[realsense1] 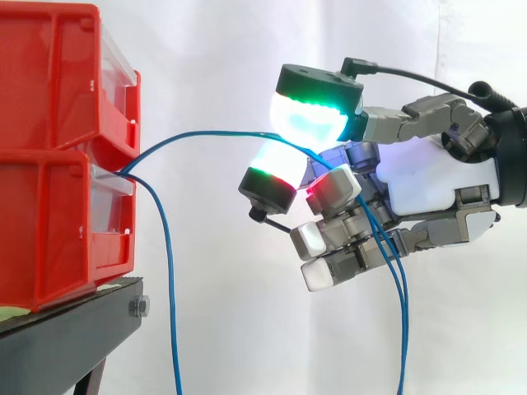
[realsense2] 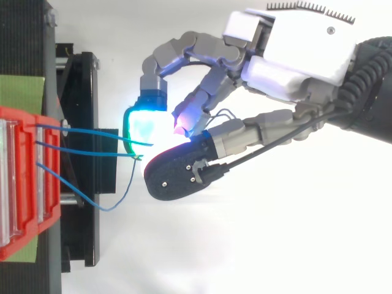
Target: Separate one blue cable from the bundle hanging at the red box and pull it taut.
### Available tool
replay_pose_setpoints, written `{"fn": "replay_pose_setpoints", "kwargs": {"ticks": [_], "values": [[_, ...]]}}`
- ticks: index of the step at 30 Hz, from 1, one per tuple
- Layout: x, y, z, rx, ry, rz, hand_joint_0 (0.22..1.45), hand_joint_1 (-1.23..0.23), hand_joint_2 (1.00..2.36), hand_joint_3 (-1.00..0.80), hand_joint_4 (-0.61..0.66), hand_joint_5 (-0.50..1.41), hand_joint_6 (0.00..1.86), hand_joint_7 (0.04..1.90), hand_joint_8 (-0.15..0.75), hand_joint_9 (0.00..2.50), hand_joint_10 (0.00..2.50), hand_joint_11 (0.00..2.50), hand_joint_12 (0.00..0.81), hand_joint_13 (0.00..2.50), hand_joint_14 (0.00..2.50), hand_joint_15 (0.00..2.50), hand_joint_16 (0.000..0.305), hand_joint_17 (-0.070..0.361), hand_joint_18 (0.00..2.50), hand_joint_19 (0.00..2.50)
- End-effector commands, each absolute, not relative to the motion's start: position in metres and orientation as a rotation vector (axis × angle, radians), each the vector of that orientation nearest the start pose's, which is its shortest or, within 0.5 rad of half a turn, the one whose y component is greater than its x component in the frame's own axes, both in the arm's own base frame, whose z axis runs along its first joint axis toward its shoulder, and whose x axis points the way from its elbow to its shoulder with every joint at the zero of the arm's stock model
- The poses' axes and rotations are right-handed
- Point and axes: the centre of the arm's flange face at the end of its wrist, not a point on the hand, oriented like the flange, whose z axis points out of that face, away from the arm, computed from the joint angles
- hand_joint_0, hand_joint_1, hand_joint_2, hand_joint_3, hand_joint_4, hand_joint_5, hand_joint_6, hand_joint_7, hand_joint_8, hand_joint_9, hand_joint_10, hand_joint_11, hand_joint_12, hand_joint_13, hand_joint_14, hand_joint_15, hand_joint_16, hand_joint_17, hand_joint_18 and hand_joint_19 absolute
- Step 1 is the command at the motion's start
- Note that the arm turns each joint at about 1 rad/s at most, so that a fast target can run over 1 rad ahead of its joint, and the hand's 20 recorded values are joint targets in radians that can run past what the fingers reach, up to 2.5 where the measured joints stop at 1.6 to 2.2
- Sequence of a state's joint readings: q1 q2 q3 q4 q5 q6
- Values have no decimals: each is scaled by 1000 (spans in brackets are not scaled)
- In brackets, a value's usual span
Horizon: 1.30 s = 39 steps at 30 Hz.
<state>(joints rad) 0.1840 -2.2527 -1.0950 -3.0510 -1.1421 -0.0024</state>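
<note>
The hand (realsense1: pixel 428 177) reaches in from the right and is closed in a pinch. Two glowing pads (realsense1: pixel 313 115) press together on the blue cable (realsense1: pixel 198 134), and the other fingers (realsense1: pixel 325 239) are curled underneath, holding nothing that I can make out. From the gap between the stacked red bins (realsense1: pixel 58 82) on the left, this cable rises in a shallow arc to the pinch. It then runs on through the hand, and its tail (realsense1: pixel 403 329) hangs down on the right. The arc suggests there is slack left, so the pull looks unfinished.

The main risk is catching more than one cable. From above, two strands (realsense2: pixel 92 133) leave the bins and converge at the pads. A third, the sagging strand (realsense2: pixel 116 202), loops low and climbs back toward the same spot. I cannot tell whether the pinch holds one strand or two. If it holds two, drawing the hand further right would tighten both, and the separation would fail.

Another cable (realsense1: pixel 170 288) hangs straight down just right of the lower bin and appears free. The grip also sits on a thin, smooth cable between rounded pads, so a fast pull could let it slide through. A hard pull could instead tug the bins on the black stand (realsense1: pixel 74 329).
</note>
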Motion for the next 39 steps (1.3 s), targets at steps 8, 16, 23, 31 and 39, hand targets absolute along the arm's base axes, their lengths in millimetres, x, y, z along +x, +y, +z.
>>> {"fn": "replay_pose_setpoints", "kwargs": {"ticks": [8,16,23,31,39], "values": [[750,-38,302,1368,1121,945,738,-966,1000,-500,21,-181,940,1011,272,1122,17,967,331,940,23,659,41,91,695,389],[748,-39,302,1376,1131,942,569,-1018,1000,-500,48,-168,937,993,285,1185,17,973,349,841,20,577,42,94,708,442],[746,-38,303,1387,1141,939,419,-856,1000,-500,96,-151,895,901,337,1202,15,891,401,771,14,479,53,120,683,431],[745,-38,304,1389,1146,937,596,-763,1000,-500,50,-146,872,1042,300,1202,18,914,354,760,16,495,43,97,622,461],[744,-39,310,1385,1137,943,627,-827,1003,-459,67,-177,905,996,308,1139,20,903,358,761,18,501,44,99,617,460]]}}
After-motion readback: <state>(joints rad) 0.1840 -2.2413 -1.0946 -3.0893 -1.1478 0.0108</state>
